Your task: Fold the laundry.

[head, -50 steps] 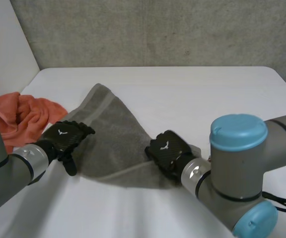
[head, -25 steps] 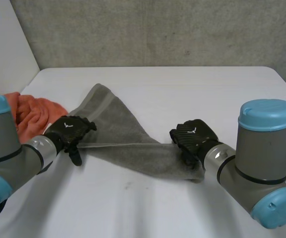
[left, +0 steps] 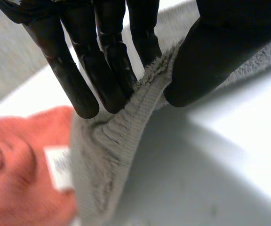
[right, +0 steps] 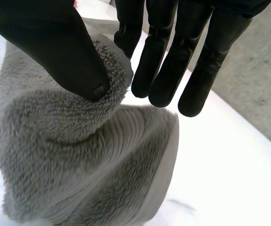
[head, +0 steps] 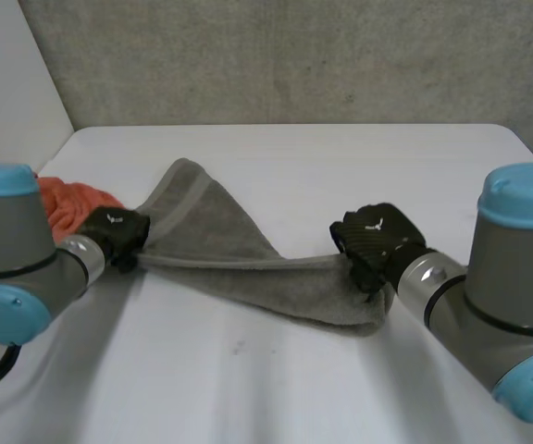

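You are at the stretching-out step, as I read it: the grey towel (head: pixel 248 268) is pulled out between both hands and no fold has been laid yet. Your left hand (head: pixel 117 233), at the middle left of the head view, pinches one end of the towel's hemmed edge. Its wrist view shows straight fingers (left: pixel 102 70) pressing the hem against the thumb (left: pixel 211 56). Your right hand (head: pixel 373 240), right of centre, holds the other end, with a bunch of pile nipped between thumb (right: pixel 55 52) and fingers (right: pixel 168 70). The held edge runs taut and raised from one hand to the other. The rest of the towel sags below the right hand and trails back to a corner lying on the desk (head: pixel 359 166), up and left of centre. Both forearms come in low from the frame's sides, hands turned inward toward each other. An orange cloth (head: pixel 72 199) lies just behind your left hand, close to the towel. The next move probably calls for carrying both ends together at even tension to lay the towel square, and for keeping the left end clear of the orange cloth.
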`<state>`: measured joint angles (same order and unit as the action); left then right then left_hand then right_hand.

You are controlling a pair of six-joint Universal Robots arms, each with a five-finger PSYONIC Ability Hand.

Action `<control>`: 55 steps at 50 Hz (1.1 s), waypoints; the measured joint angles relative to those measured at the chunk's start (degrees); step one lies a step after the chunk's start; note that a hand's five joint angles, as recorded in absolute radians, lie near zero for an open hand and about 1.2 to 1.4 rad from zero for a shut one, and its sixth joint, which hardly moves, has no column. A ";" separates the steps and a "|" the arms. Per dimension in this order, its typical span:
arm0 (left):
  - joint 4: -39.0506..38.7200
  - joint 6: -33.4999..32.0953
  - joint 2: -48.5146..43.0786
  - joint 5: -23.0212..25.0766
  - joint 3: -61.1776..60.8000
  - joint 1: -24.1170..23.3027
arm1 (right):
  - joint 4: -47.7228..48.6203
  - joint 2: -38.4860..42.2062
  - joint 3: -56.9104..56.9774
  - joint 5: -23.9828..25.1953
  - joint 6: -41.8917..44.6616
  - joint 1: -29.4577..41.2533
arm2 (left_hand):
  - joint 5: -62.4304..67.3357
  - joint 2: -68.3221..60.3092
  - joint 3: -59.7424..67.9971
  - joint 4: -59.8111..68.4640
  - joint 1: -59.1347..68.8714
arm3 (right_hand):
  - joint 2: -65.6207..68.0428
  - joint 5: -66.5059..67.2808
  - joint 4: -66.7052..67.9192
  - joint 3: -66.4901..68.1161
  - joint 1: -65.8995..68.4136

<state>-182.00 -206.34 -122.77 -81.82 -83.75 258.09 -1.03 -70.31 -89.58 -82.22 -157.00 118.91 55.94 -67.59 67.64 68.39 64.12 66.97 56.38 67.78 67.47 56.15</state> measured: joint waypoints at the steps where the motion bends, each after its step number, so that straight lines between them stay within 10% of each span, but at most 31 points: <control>1: 0.02 0.03 0.40 0.03 -0.01 -0.07 | -0.14 -0.09 0.09 0.00 0.06 -0.02 | 0.00 0.00 0.00 0.00 0.00 | 0.00 0.00 0.00 0.00 0.00; 18: 6.15 4.32 36.72 0.46 2.10 -6.08 | -26.74 -17.72 23.90 -0.31 12.11 -8.10 | 0.00 -0.46 0.40 0.03 0.00 | 0.01 0.00 0.01 0.00 0.00; 31: 7.89 3.90 24.07 0.34 9.54 -7.24 | -33.94 -8.58 31.65 -0.53 18.17 -10.61 | 0.00 -0.46 0.41 0.25 0.00 | 0.00 0.00 0.31 0.00 0.00; 43: 0.13 -1.79 -0.56 -2.39 38.14 -10.62 | -11.60 13.30 53.14 -5.13 8.69 -9.11 | 0.00 -0.69 0.65 0.29 0.09 | 0.00 0.00 0.32 0.00 0.00; 55: -16.04 -1.61 6.09 -8.01 39.54 -13.92 | 12.17 10.82 55.49 -8.08 4.86 -9.02 | 0.01 -0.69 0.65 0.29 0.09 | 0.01 0.37 0.31 0.00 0.00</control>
<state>-198.03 -207.95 -116.68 -89.83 -44.21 244.17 11.13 -59.48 -34.09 -90.30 -152.14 109.88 55.95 -68.28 68.30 68.68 64.21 66.98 56.76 68.09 67.47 56.15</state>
